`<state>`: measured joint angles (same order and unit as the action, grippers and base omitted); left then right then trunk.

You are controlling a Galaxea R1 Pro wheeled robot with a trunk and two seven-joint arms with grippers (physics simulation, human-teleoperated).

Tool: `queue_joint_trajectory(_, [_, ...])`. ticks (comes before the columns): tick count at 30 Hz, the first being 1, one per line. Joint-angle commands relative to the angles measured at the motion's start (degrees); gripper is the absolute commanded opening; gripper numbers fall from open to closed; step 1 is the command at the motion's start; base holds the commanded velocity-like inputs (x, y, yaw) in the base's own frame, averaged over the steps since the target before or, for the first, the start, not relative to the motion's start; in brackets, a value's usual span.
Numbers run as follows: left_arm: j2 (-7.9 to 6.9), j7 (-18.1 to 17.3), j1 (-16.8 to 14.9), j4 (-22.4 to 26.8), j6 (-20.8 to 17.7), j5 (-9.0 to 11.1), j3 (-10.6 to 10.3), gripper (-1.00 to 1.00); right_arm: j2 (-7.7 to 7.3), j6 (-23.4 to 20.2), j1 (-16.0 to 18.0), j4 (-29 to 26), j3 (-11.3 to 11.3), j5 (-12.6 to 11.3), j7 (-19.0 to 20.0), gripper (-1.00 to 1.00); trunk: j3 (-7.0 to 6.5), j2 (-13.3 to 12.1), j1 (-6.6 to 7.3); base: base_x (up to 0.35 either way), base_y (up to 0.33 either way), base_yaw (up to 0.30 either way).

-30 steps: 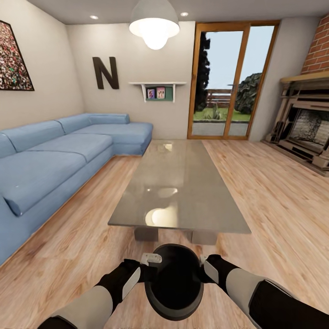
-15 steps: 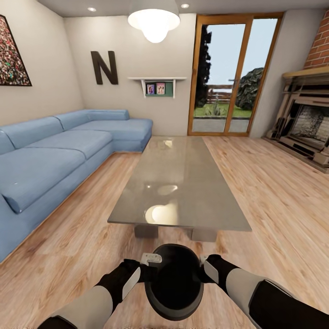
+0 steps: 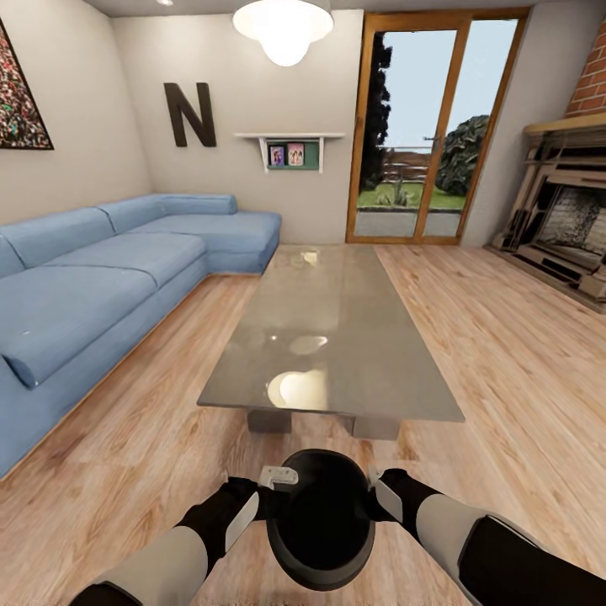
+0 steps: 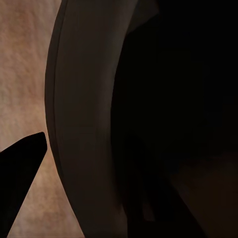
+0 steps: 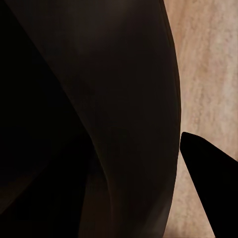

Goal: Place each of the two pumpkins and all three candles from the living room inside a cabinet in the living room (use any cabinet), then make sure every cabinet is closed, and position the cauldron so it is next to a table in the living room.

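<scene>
**A:** Head view: the small, round, glossy black cauldron [image 3: 321,518] hangs just in front of the robot's trunk, wide mouth facing up, carried between both arms above the pale wood plank floor [image 3: 505,353]. The left gripper [image 3: 271,491] is clamped on the rim at one side and the right gripper [image 3: 373,491] on the rim opposite.

**B:** And the low, long coffee table with the glossy grey-beige top [image 3: 332,337] lies dead ahead, its near edge close to the pot but not touching it.

**A:** Here's the risk as I read it. It's a two-handed pinch on a thin, curved rim. If one arm lags or pulls apart from the other, the pot could twist out and drop.

**B:** The wrist cameras look straight onto the dark curved wall [image 4: 89,124], with floor beyond. One dark fingertip [image 5: 208,173] sits outside the wall, so the bite looks shallow to me.

**A:** Second worry: roll too far and the belly bumps the tabletop edge.

**B:** The blue sectional sofa [image 3: 93,286] stands well apart, so no trouble there.
</scene>
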<state>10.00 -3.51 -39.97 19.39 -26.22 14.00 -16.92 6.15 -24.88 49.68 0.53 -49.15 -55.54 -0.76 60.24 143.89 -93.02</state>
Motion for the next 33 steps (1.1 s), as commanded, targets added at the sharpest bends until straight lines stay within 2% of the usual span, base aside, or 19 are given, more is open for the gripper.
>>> queue_joint_trajectory(1, [0.00, 2.2, 0.0, -0.1, -0.2, -1.3, -0.4, -1.00, 0.01, -0.2, 0.1, -0.1, 0.2, -1.1, 0.0, -1.00, 0.14, 0.0, 0.02, 0.000, 0.000, 0.000])
queue_joint_trajectory(22, [0.00, 2.2, 0.0, -0.1, -0.2, -1.3, -0.4, -1.00, -0.01, -0.1, 0.1, -0.1, 0.3, -1.1, 0.0, -1.00, 1.71, 0.0, 0.02, 0.000, 0.000, 0.000])
queue_joint_trajectory(33, [0.00, 2.2, 0.0, -0.1, -0.2, -1.3, -0.4, -1.00, -0.08, -0.1, 0.1, -0.1, 0.3, -1.1, 0.0, -1.00, 2.11, 0.0, 0.02, 0.180, 0.000, 0.000])
